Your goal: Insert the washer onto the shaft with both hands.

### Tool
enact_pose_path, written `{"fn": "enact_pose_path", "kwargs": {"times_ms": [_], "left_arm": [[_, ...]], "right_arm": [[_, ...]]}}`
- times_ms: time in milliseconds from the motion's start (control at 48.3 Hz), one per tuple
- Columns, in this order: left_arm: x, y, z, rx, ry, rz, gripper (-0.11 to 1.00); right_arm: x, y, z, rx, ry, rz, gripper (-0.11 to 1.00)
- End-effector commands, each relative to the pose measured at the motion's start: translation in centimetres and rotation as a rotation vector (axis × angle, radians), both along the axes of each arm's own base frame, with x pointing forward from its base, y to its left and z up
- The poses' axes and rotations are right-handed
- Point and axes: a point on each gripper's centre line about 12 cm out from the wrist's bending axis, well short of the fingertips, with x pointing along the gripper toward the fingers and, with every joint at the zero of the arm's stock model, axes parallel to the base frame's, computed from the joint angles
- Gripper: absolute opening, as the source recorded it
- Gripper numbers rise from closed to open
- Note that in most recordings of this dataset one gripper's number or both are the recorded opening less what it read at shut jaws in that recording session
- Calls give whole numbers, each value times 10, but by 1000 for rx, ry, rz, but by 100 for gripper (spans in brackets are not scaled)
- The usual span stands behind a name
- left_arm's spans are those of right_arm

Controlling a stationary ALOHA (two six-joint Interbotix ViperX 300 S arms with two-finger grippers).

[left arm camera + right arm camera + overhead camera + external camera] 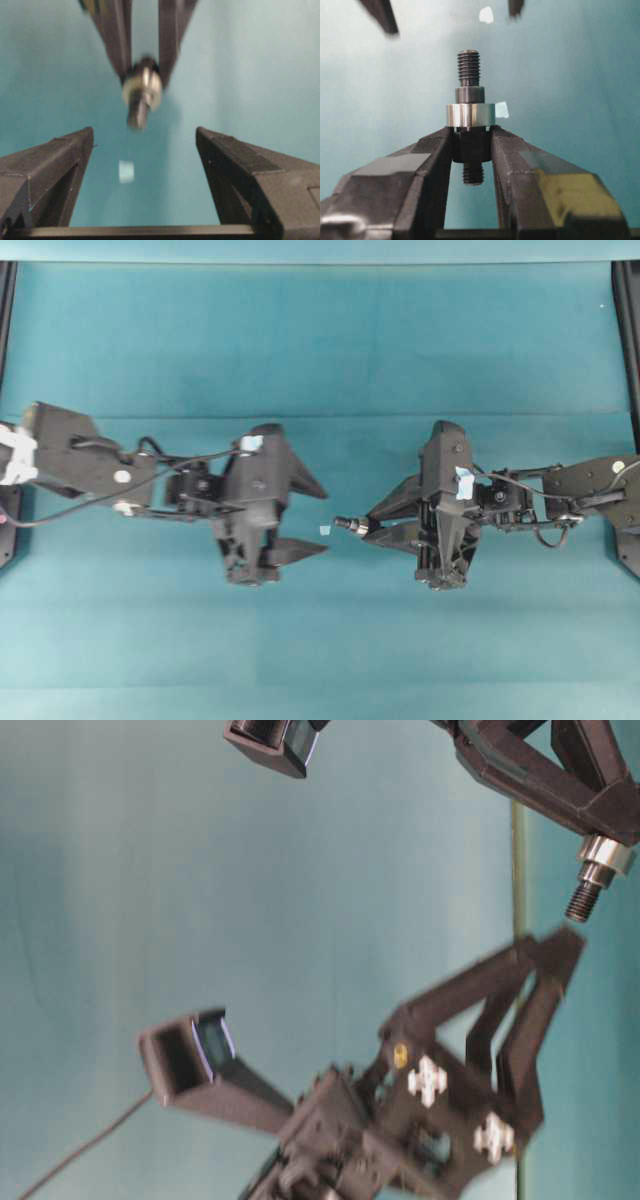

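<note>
Right fingers (470,145) closed on the shaft (469,80), gripping its dark thick middle section low in the right wrist view. The washer (470,114) already sat on the shaft, resting just above the fingertips like a collar; judged seated, so the insertion looked done or nearly so. Threaded thin end stood clear above the ring, a second threaded stub showed below the grip. Holding the shaft by its body, not its end, left the thin end free for a ring to slide on.

Washer: bright brushed metal band, smooth, cylindrical. Shaft: dark grey, stepped, ridged threads at both ends.

Left fingers (145,165) spread wide and empty at the bottom of the left wrist view, the shaft tip pointing toward the gap between them but well apart. Judged the open stance as a release posture.

Overhead: left gripper (285,520) centre-left, right gripper (375,523) centre-right, shaft tip between them above the table (320,340). Table covered in matte teal cloth. A small pale blue tape square (325,530) lay on it between the grippers.
</note>
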Motion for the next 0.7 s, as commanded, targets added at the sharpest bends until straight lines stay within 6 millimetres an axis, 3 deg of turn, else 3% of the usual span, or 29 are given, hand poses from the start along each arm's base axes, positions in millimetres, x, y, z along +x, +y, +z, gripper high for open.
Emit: {"fn": "enact_pose_path", "kwargs": {"times_ms": [0, 311, 683], "left_arm": [[-4, 0, 16, 4, -40, -5, 91], [-27, 1, 18, 10, -8, -8, 91], [-35, 1, 15, 43, 58, -27, 91]], "right_arm": [[4, 0, 8, -4, -28, 3, 0], [4, 0, 8, -4, -28, 2, 0], [3, 0, 6, -4, -19, 2, 0]]}}
